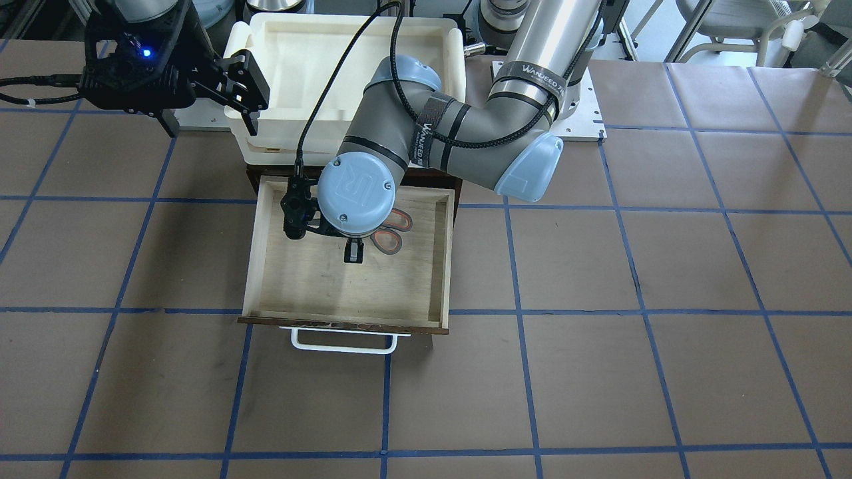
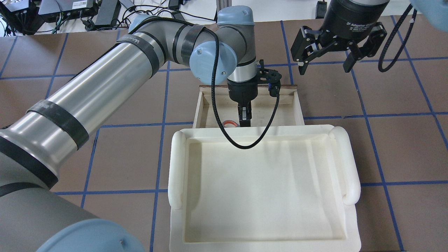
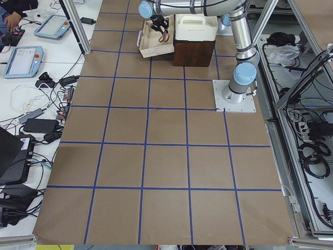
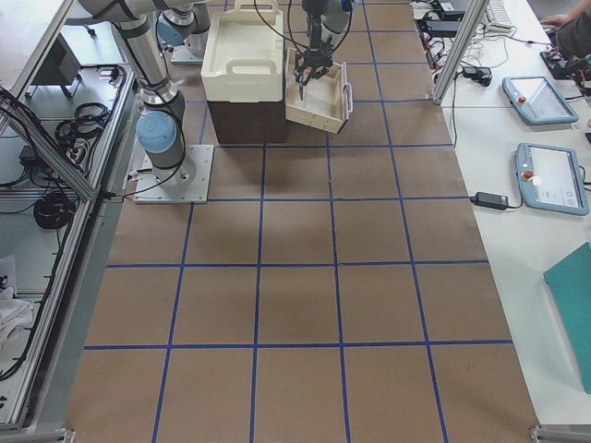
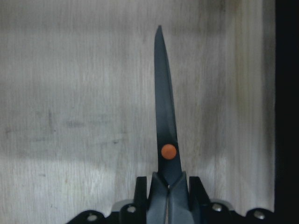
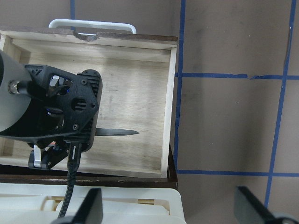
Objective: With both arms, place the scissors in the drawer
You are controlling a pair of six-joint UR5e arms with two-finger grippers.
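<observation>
Left arm (image 2: pixel 105 73): reaches in from the side and bends down over the open drawer.
Scissors (image 5: pixel 166 135): inside the drawer, blades together and level, tip clear of the walls. I can't tell whether they touch the floor.
Left gripper (image 2: pixel 244 117): fingers clamped on the scissors just behind the orange pivot, with the loops sticking out the back.
Drawer (image 1: pixel 447 266): pulled well out, pale floor bare around the blades, white bar handle (image 1: pixel 344 342) on the far side from the robot.
White bin (image 2: pixel 259 182): sits on top of the cabinet, just behind the drawer's back edge.
Right gripper (image 2: pixel 324 68): fingers spread wide, holding nothing, hanging above the table off the drawer's right side.
Step in hand: I judge it to be the set-down and release.
Doing it well: ease down until the blades lie flat, then part the fingers only enough to let go. Lift straight up so nothing drags a loop, and keep the cable clear of the bin's rim.
</observation>
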